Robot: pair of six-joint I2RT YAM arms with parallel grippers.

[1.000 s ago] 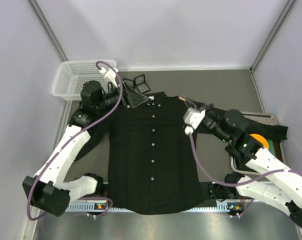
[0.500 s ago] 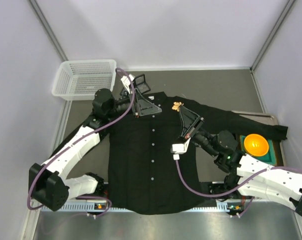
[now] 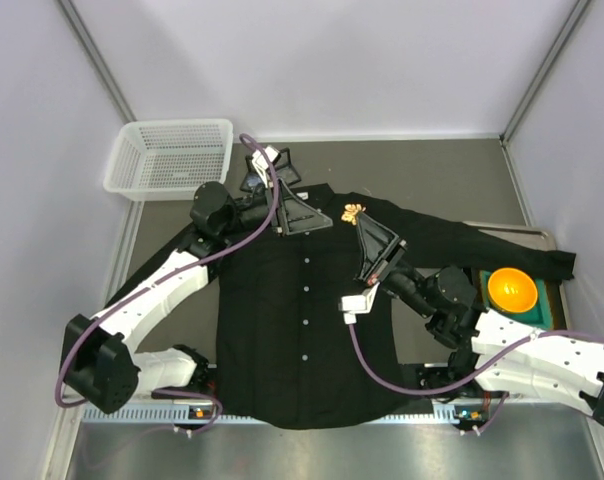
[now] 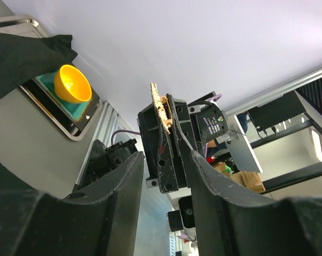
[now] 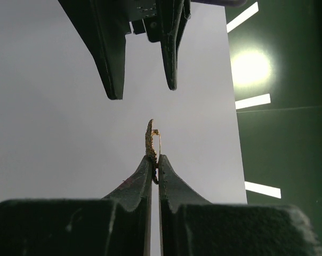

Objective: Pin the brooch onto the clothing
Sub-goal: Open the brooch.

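Observation:
The clothing, a black button-up shirt, lies flat on the table with its collar at the far side. My right gripper points up over the shirt's upper chest, shut on the lower edge of a small gold brooch. Seen from the right wrist, the brooch stands on edge above the right gripper, its thin pin on the right side. My left gripper hovers just left of the brooch, open, nothing between its fingers. From the left wrist, the brooch sits beyond the left gripper.
A white basket stands at the far left. An orange bowl rests on a green tray at the right, by the shirt's sleeve end. A small black frame-like object lies behind the collar.
My right arm has turned its gripper and holds the brooch upright. My left gripper has moved right, close to the brooch, and its jaws have narrowed.

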